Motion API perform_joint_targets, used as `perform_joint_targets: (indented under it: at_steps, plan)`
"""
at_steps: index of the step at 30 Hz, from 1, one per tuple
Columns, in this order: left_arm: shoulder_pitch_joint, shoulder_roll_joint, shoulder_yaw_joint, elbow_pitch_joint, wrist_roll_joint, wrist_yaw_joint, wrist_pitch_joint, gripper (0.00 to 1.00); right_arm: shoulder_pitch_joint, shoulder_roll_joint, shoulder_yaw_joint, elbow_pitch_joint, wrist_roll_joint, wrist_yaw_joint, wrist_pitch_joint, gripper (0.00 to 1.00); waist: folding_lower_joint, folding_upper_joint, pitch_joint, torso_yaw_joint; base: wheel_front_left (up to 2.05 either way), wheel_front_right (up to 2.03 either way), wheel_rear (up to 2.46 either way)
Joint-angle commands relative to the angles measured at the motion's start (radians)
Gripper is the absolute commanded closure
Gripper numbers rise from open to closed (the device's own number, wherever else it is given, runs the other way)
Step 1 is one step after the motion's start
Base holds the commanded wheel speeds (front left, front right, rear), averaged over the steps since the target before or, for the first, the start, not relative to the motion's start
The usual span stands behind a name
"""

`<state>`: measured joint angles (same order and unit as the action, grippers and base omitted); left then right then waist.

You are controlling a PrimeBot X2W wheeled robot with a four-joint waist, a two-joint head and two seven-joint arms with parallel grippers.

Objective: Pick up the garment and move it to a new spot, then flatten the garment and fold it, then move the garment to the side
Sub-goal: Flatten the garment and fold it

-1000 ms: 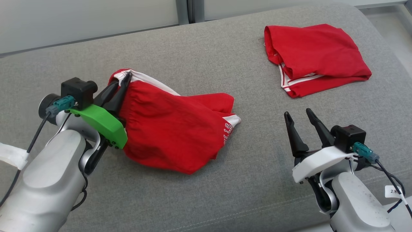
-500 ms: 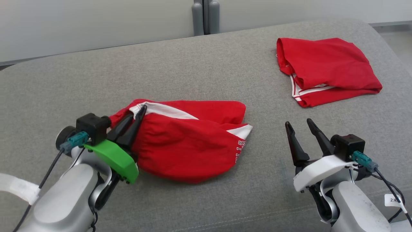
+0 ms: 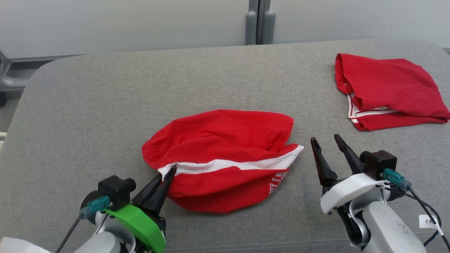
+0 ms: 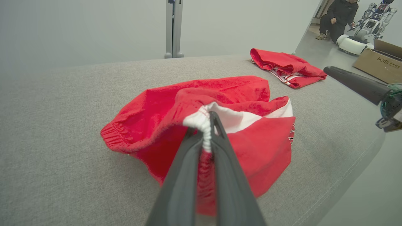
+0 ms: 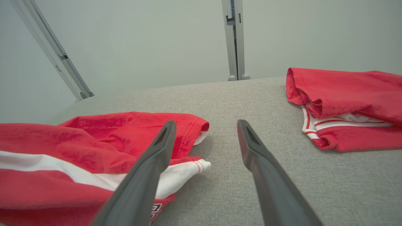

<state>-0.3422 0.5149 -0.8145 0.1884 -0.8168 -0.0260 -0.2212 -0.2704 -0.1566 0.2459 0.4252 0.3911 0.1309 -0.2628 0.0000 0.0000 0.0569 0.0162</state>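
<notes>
Now the left gripper (image 3: 168,172) pinches the white waistband (image 4: 201,121) of the red garment (image 3: 225,137); the right gripper (image 3: 325,138) stands spread, the garment just to its left.

On cushion (image 3: 105,105), near middle: garment (image 3: 225,147), in a heap. Right of garment and farther back, well apart, by cushion's right edge: folded garment (image 3: 386,91). At garment's near-left corner, clamped on its edge: left gripper (image 3: 168,172). Just right of garment, not touching: right gripper (image 3: 325,138). Behind garment, past cushion's far edge: post (image 3: 260,24), upright.
</notes>
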Motion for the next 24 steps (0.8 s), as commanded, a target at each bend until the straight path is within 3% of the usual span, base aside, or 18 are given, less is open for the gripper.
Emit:
perform_joint_targets:
  at_steps: [1, 12, 24]
  plan:
    - [0.023, 0.003, -0.004, -0.004, -0.008, 0.006, 0.000, 1.00, 0.010, -0.002, 0.002, 0.002, -0.001, 0.000, -0.004, 0.00, 0.0000, 0.0000, -0.002, 0.015, 0.00, 0.00, 0.00]
    - [0.102, -0.047, -0.029, 0.157, -0.049, -0.023, -0.017, 1.00, -0.004, -0.014, 0.018, 0.021, 0.014, 0.000, -0.004, 0.00, 0.0000, 0.0000, 0.000, 0.024, 0.00, 0.00, 0.00]
    - [0.091, -0.090, 0.056, 0.351, -0.037, -0.059, -0.043, 1.00, -0.022, -0.027, 0.024, 0.041, 0.026, 0.000, -0.004, 0.00, 0.0000, 0.0000, 0.020, 0.022, 0.00, 0.00, 0.00]
